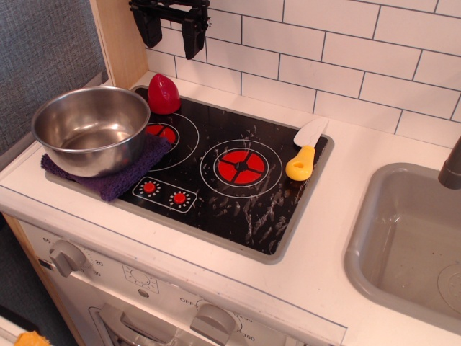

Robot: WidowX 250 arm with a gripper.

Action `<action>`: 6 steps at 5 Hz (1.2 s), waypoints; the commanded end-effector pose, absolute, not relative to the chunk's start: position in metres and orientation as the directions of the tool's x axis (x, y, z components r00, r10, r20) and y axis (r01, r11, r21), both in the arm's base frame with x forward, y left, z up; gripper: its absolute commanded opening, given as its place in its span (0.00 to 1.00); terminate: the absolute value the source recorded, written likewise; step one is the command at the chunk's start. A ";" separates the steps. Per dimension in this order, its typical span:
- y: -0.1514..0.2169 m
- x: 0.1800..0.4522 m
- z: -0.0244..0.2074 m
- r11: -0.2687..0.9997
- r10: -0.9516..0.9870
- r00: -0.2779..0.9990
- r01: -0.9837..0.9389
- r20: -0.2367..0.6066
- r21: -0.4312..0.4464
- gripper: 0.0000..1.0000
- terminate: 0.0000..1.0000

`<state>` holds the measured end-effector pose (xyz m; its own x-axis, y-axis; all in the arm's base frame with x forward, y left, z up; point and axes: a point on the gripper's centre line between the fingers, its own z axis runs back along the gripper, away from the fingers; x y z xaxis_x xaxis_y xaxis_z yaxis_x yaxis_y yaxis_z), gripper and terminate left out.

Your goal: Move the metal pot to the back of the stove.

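Note:
The metal pot [91,130] is a shiny steel bowl sitting on a purple cloth [115,177] at the front left corner of the stove [238,194]. The stove is a glossy black cooktop with a grey rim, two red burner rings and two small red dials. The pot covers part of the left burner. My gripper [171,32] hangs at the top of the view, above the stove's back left corner, well above and behind the pot. Its black fingers are apart and hold nothing.
A red strawberry-shaped toy [163,94] stands at the stove's back left. A toy knife with a yellow handle [305,153] lies at the right rim. A grey sink basin [410,245] is at the right. A white tiled wall and a wooden panel [119,36] stand behind.

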<state>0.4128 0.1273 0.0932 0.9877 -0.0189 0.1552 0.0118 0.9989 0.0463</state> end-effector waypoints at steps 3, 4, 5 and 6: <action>0.093 0.391 0.120 0.997 -0.074 0.976 0.066 0.207 0.046 1.00 0.00; 0.084 0.368 0.132 0.996 -0.084 0.970 0.073 0.227 0.056 1.00 0.00; 0.085 0.350 0.116 0.995 -0.076 0.982 0.063 0.173 0.081 1.00 0.00; 0.095 0.336 0.083 0.992 -0.072 0.993 0.062 0.091 0.107 1.00 0.00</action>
<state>0.3333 0.0911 0.0700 0.9955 -0.0780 0.0536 0.0727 0.9929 0.0940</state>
